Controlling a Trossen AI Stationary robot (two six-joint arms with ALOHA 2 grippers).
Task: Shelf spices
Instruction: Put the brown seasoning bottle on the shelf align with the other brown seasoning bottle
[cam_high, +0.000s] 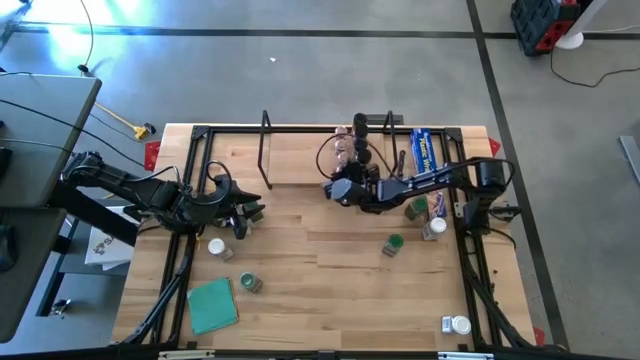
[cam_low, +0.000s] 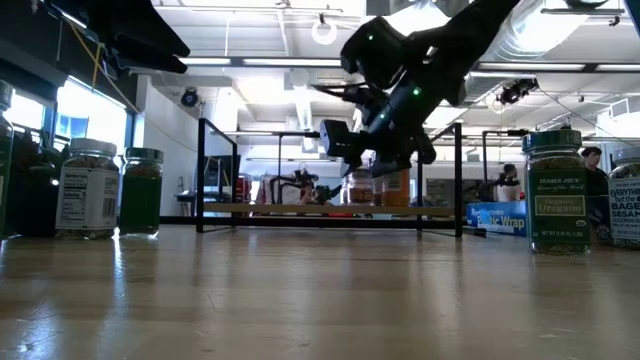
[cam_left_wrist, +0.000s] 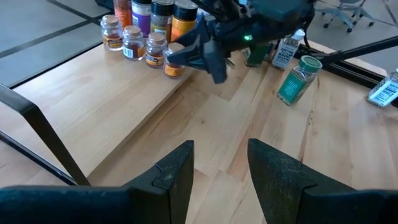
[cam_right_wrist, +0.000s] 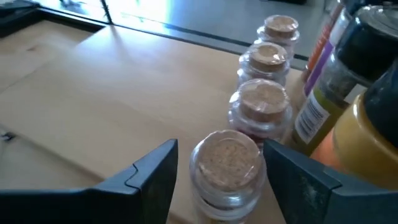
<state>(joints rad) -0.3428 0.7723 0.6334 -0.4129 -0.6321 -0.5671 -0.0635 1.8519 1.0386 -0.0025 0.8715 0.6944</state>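
Four cork-topped spice jars stand in a row on the shelf (cam_high: 300, 160), as I see through the right wrist camera, and my right gripper (cam_right_wrist: 217, 180) sits around the nearest one, the cork-lidded jar (cam_right_wrist: 228, 163). Its two dark fingers (cam_right_wrist: 149, 180) stand at either side of that jar, close to the glass, but I cannot tell whether they press on it or have a sliver of gap. Just beside this row are taller bottles, among them a yellow-bodied bottle (cam_right_wrist: 367, 143). From overhead, the right arm reaches from the table's right side to the front edge of the shelf's wooden board, near the cluster of jars (cam_high: 350, 150) at the shelf's right end, with the blue wrap box (cam_high: 424, 152) lying close by. My left gripper (cam_left_wrist: 219, 165) waits over the left part of the table, its fingers parted by a narrow gap and holding nothing. More spice jars stand loose on the table: a green-lidded jar (cam_high: 393, 244) right of centre, a white-lidded jar (cam_high: 216, 246) near the left arm, and another white-lidded jar (cam_high: 457, 324) near the front right corner. A flat teal square (cam_high: 212, 304) lies at the front left.
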